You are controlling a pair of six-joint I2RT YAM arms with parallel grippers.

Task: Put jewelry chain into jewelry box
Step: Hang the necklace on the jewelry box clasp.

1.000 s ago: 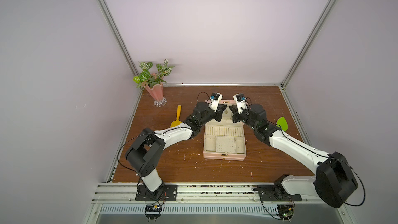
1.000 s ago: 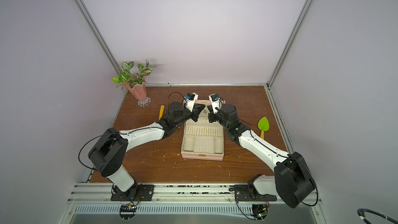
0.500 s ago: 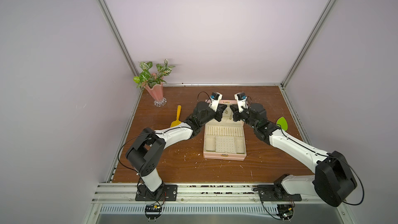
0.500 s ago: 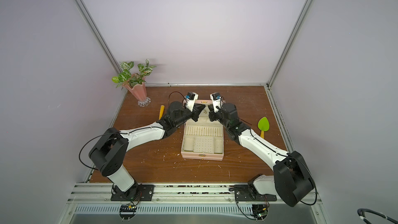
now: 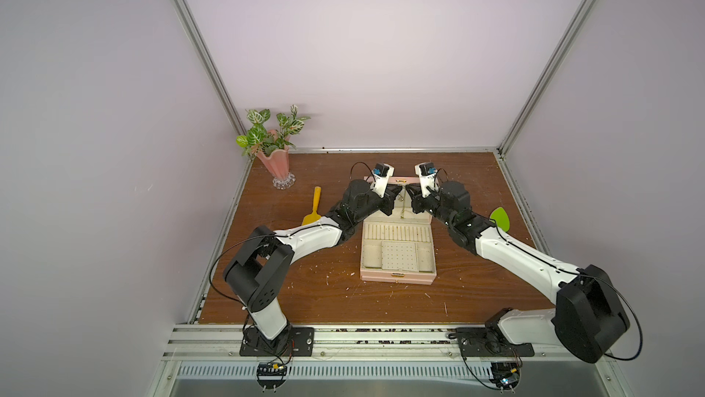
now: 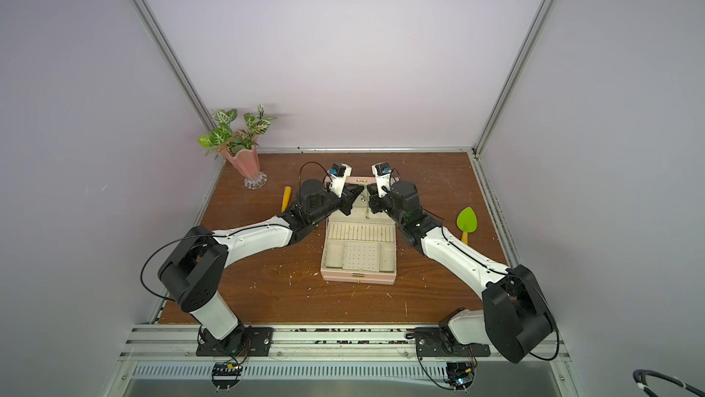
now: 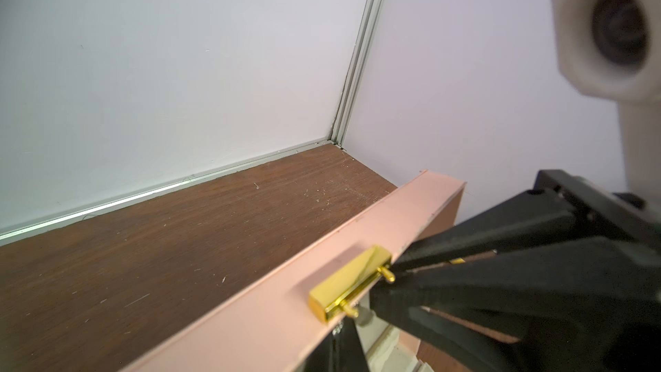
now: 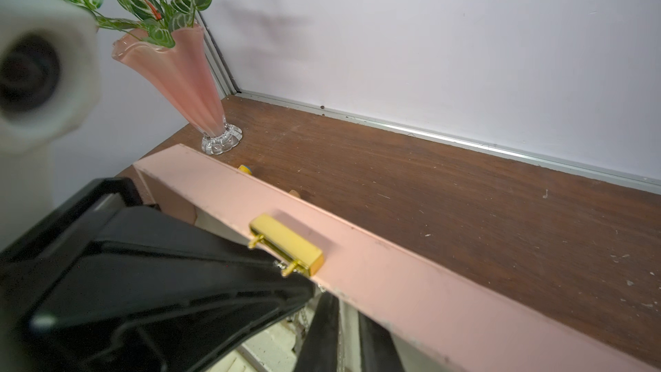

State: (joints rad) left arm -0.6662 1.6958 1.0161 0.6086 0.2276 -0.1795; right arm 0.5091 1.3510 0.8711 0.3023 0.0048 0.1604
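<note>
Before the upright lid of the pink, cream-lined jewelry box, the thin silvery jewelry chain is pinched, dangling, by the left gripper — the slightly parted right gripper is best drawn clear slowly.

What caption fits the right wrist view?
Left black pincer at the gold clasp of the pink rectangular jewelry box lid, thin silvery chain hanging beside its tip.

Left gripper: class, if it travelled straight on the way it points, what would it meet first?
Probably the right gripper: the left gripper points at its tips across a small gap, beside the gold clasp on the jewelry box lid. Depth is unclear.
</note>
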